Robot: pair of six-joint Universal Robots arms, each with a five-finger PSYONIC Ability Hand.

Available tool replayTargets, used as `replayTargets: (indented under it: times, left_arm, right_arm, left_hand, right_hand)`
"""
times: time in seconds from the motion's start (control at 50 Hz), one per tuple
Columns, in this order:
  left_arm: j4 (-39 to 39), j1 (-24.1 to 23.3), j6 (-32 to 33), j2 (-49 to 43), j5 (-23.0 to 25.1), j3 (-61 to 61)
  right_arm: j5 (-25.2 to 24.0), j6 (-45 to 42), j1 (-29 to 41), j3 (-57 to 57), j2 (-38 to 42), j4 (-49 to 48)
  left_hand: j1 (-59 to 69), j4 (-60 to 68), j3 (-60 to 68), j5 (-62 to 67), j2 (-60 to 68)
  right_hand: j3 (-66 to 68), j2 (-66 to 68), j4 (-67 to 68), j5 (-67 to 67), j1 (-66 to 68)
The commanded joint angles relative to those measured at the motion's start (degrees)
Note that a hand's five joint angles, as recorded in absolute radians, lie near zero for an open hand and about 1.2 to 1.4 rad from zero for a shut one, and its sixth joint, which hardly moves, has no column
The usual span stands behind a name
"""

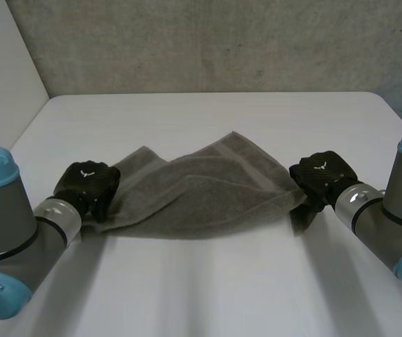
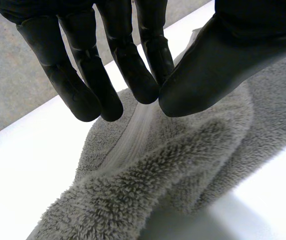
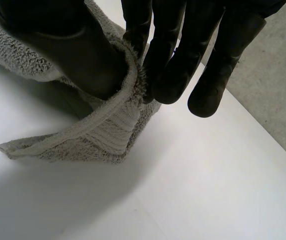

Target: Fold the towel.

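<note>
White table (image 1: pixel 201 288); left hand (image 1: pixel 86 184), right hand (image 1: pixel 323 174) pinch half-hidden ends of towel (image 1: pixel 208 203).

so the setup is pretty bare: a plain white table (image 1: pixel 208 116) with rounded far corners and a matte top. Behind it there's a grey wall (image 1: pixel 222 42) that looks like raw concrete, mottled with little dark specks, running right across the back. On the left a smooth white panel (image 1: pixel 4 77) comes forward along the table's side and meets the grey wall in the corner. In the left wrist view a speckled grey surface (image 2: pixel 13 80) sits past the table's edge, and the right wrist view has a grey stretch (image 3: pixel 275 75) beyond the edge too, can't tell if that's wall or floor. Light is soft and even, and the tabletop comes out really bright
</note>
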Motion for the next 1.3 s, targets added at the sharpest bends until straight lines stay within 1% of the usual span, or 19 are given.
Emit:
replayTargets:
  times: [0.02,0.16,0.28,0.36,0.42,0.6,0.72,0.74,0.76,0.82,1.0,1.04,1.06,1.1,1.16,1.2,1.22,1.26,1.3]
  left_arm:
    - [-1.23,0.39,0.89,3.71,0.15,-2.55]
    - [-0.79,1.88,4.84,6.08,-0.02,-6.32]
    - [-0.09,4.61,6.43,5.56,0.15,-7.2]
    - [1.93,5.66,7.13,3.72,0.06,-7.03]
    - [3.42,6.45,7.13,2.22,0.15,-6.68]
    - [5.01,6.63,7.31,-1.56,0.15,-4.39]
    - [5.27,6.37,9.77,-5.08,0.24,-3.16]
    - [5.27,6.19,10.46,-5.69,0.33,-2.99]
    - [5.27,6.19,10.47,-5.69,0.33,-2.99]
    - [5.19,5.58,11.7,-6.66,0.24,-2.37]
    - [4.57,6.02,11.0,-3.23,-0.11,-1.84]
    - [3.96,6.54,10.21,3.24,-0.02,-2.72]
    - [3.96,6.54,10.21,3.27,-0.02,-2.72]
    - [3.08,6.54,7.93,8.52,-0.02,-2.81]
    - [2.37,6.54,6.43,11.0,-0.02,-2.9]
    - [0.63,6.72,3.98,16.25,0.15,-2.98]
    - [0.62,6.72,3.97,16.28,0.15,-2.99]
    - [-1.66,6.98,3.26,19.52,0.33,-3.07]
    - [-2.71,6.9,3.18,20.31,0.33,-3.16]
  right_arm:
    - [0.39,-0.08,0.21,-0.1,-0.05,0.01]
    - [0.22,-0.08,0.21,-0.1,0.13,0.09]
    - [0.3,-0.17,0.48,-0.1,0.21,0.09]
    - [0.13,-0.17,0.56,0.07,0.39,0.18]
    - [0.13,-0.17,0.65,0.16,0.39,0.18]
    - [0.13,-0.17,0.65,0.25,0.48,0.09]
    - [0.39,-0.08,0.48,0.25,0.48,0.01]
    - [0.3,-0.08,0.39,0.25,0.48,-0.08]
    - [0.3,-0.08,0.39,0.25,0.48,-0.08]
    - [0.39,-0.08,0.12,-0.19,0.65,0.01]
    - [0.3,-0.87,-0.05,-0.81,-0.84,1.5]
    - [-0.39,-1.05,-0.23,-1.6,-5.47,6.13]
    - [-0.4,-1.05,-0.23,-1.6,-5.5,6.16]
    - [-1.88,-2.27,-0.49,-2.56,-10.05,12.37]
    - [-3.04,-3.42,-0.75,-3.09,-11.56,15.12]
    - [-5.14,-6.22,-2.68,-3.01,-15.23,20.02]
    - [-5.15,-6.24,-2.69,-3.01,-15.25,20.05]
    - [-6.81,-9.82,-4.79,-2.04,-19.8,25.38]
    - [-7.6,-12.02,-5.75,-1.17,-21.3,28.28]
  left_hand:
    - [-14.6,-18.69,-19.7,-26.27,-18.8]
    - [-31.56,-35.65,-36.66,-43.23,-35.76]
    - [-36.13,-40.22,-41.23,-47.8,-40.33]
    - [-43.67,-47.76,-48.77,-55.34,-47.87]
    - [-46.39,-50.48,-51.49,-58.06,-50.58]
    - [-46.56,-50.65,-51.66,-58.23,-50.76]
    - [-41.51,-45.61,-46.61,-53.18,-45.71]
    - [-33.85,-37.94,-38.95,-45.52,-38.05]
    - [-33.78,-37.87,-38.88,-45.45,-37.97]
    - [-4.76,-8.85,-9.86,-16.43,-8.96]
    - [-2.51,-6.6,-7.61,-14.18,-6.71]
    - [-2.51,-6.6,-7.61,-14.18,-6.71]
    - [-2.51,-6.6,-7.61,-14.18,-6.71]
    - [-2.51,-6.6,-7.61,-14.18,-6.71]
    - [-2.51,-6.6,-7.61,-14.18,-6.71]
    - [-2.51,-6.6,-7.61,-14.18,-6.71]
    - [-2.51,-6.6,-7.61,-14.18,-6.71]
    - [-2.51,-6.6,-7.61,-14.18,-6.71]
    - [-2.51,-6.6,-7.61,-14.18,-6.71]
  right_hand:
    - [3.11,4.23,3.35,3.44,4.07]
    - [3.11,4.23,3.35,3.44,4.07]
    - [3.11,4.23,3.35,3.44,4.07]
    - [3.11,4.23,3.35,3.44,4.07]
    - [3.11,4.23,3.35,3.44,4.07]
    - [3.11,4.23,3.35,3.44,4.07]
    - [3.11,4.23,3.35,3.44,4.07]
    - [3.11,4.23,3.35,3.44,4.07]
    - [3.11,4.23,3.35,3.44,4.07]
    - [3.11,4.23,3.35,3.44,4.07]
    - [3.11,4.23,3.35,3.44,4.07]
    - [3.11,4.23,3.35,3.44,4.07]
    - [3.11,4.23,3.35,3.44,4.07]
    - [3.11,4.23,3.35,3.44,4.07]
    - [3.11,4.23,3.35,3.44,4.07]
    - [3.11,4.23,3.35,3.44,4.07]
    - [3.11,4.23,3.35,3.44,4.07]
    - [3.11,4.23,3.35,3.44,4.07]
    - [3.11,4.23,3.35,3.44,4.07]
